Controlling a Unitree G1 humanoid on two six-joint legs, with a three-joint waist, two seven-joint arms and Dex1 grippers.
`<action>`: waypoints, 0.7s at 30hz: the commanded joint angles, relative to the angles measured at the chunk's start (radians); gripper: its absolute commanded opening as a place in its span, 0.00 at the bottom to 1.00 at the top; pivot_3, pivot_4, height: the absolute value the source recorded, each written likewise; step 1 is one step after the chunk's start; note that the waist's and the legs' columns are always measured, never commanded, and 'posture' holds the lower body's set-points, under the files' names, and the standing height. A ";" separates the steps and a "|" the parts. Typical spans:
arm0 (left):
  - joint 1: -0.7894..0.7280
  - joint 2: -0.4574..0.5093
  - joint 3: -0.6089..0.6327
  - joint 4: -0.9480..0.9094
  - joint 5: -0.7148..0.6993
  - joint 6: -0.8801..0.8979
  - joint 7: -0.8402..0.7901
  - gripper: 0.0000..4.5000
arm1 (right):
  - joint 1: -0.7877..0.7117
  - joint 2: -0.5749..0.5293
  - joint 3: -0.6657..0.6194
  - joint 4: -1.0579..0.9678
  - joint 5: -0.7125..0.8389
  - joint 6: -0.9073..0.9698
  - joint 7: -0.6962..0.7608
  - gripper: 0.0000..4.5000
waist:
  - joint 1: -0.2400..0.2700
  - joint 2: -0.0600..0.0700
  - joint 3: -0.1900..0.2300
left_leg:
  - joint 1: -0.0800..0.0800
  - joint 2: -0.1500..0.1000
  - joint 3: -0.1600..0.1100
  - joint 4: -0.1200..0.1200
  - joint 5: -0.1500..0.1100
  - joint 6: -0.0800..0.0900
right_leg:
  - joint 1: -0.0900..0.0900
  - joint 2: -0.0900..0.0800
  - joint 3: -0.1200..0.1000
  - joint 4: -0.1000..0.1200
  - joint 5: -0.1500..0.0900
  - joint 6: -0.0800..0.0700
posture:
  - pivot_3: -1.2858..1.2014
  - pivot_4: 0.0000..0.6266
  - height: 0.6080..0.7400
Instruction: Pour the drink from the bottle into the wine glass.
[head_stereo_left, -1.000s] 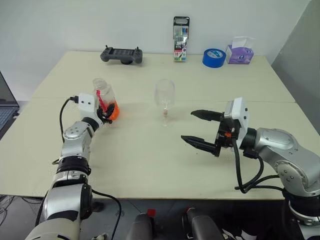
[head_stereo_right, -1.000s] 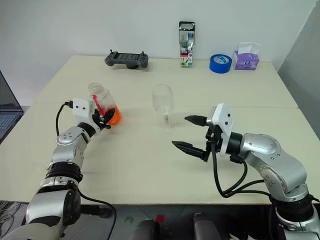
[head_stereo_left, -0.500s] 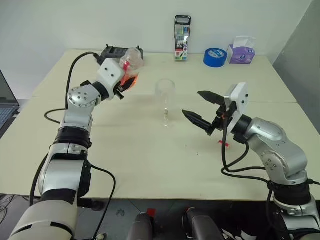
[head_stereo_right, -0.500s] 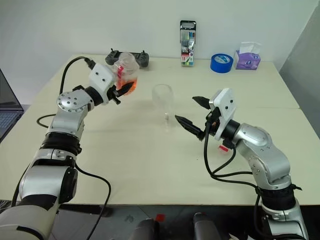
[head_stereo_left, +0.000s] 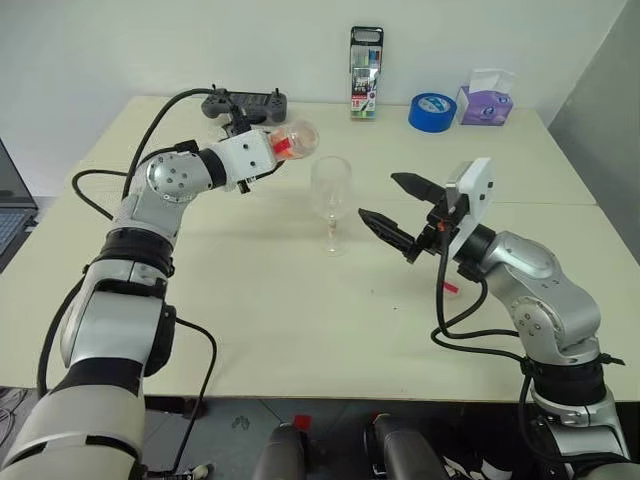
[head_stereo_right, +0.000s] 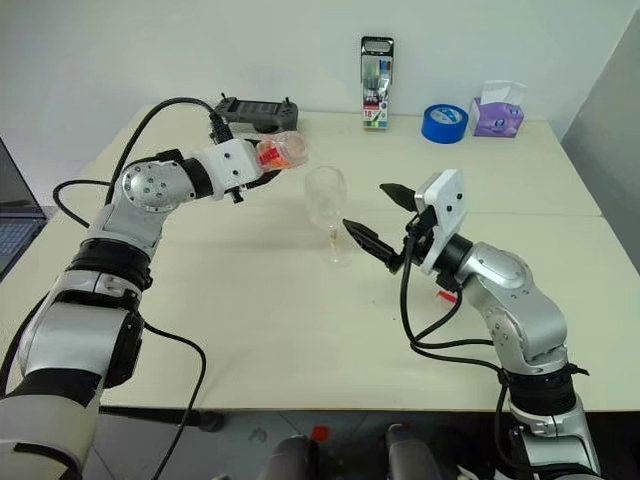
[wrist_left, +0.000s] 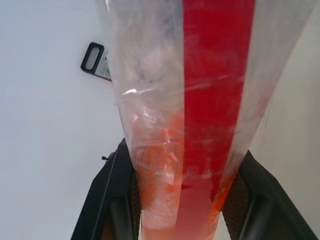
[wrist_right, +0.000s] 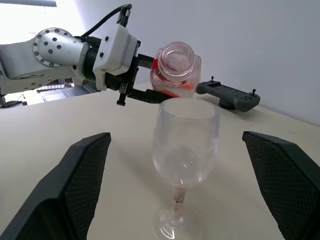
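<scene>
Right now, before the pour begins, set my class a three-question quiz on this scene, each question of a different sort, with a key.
1. True or false: the bottle stands upright on the table.
2. Which gripper holds the bottle?
A. left
B. right
C. neither
3. Fill in: the open right gripper points toward the ____.

Key:
1. False: the left gripper holds it tipped on its side above the table, mouth toward the glass.
2. A.
3. Glass, without touching it.
</scene>
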 joint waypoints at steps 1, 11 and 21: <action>-0.071 0.028 -0.026 0.020 0.064 -0.056 0.077 0.37 | -0.021 0.003 -0.022 -0.053 0.022 -0.005 -0.007 1.00 | 0.000 0.000 0.000 | 0.000 0.000 0.000 0.000 0.000 0.000 | 0.000 0.000 0.000 0.000 0.000 0.000 | 0.52 0.24 1.00; -0.149 0.047 -0.108 0.101 0.199 -0.126 0.210 0.37 | -0.007 0.002 -0.031 -0.073 0.028 -0.001 -0.013 1.00 | 0.000 0.000 0.000 | -0.001 -0.001 -0.001 0.003 0.000 0.000 | 0.000 0.000 -0.001 0.001 0.000 0.000 | 0.52 0.24 1.00; -0.205 0.044 -0.166 0.137 0.285 -0.151 0.304 0.37 | -0.001 -0.004 -0.033 -0.075 0.027 -0.004 -0.016 1.00 | -0.001 0.000 0.000 | -0.002 -0.001 -0.001 0.011 0.000 0.000 | 0.000 0.000 0.000 0.007 0.000 0.000 | 0.52 0.24 1.00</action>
